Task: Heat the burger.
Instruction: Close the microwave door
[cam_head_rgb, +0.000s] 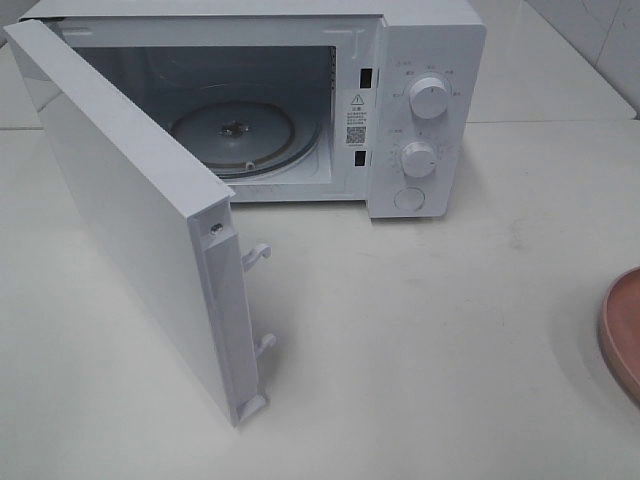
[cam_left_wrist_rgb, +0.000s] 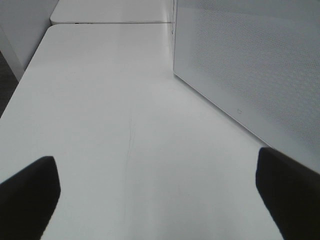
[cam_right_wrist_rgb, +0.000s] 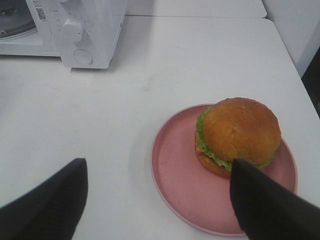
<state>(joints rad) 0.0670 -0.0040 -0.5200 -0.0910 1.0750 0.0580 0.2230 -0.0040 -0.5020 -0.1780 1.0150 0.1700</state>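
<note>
The burger (cam_right_wrist_rgb: 237, 135), with a golden-brown bun and green lettuce, sits on a flat pink plate (cam_right_wrist_rgb: 180, 185) on the white table. My right gripper (cam_right_wrist_rgb: 157, 200) is open above the table, its dark fingers either side of the plate's near edge, not touching the burger. The white microwave (cam_head_rgb: 420, 110) stands at the back with its door (cam_head_rgb: 140, 220) swung wide open and its glass turntable (cam_head_rgb: 245, 135) bare. My left gripper (cam_left_wrist_rgb: 160, 195) is open and empty over bare table beside the door's outer face (cam_left_wrist_rgb: 250, 65). Neither gripper shows in the exterior high view.
Only the plate's rim (cam_head_rgb: 620, 335) shows at the right edge of the exterior high view. The open door juts forward over the left half of the table. The microwave's two knobs (cam_head_rgb: 428, 98) face front. The table's right edge (cam_right_wrist_rgb: 295, 75) lies beyond the plate.
</note>
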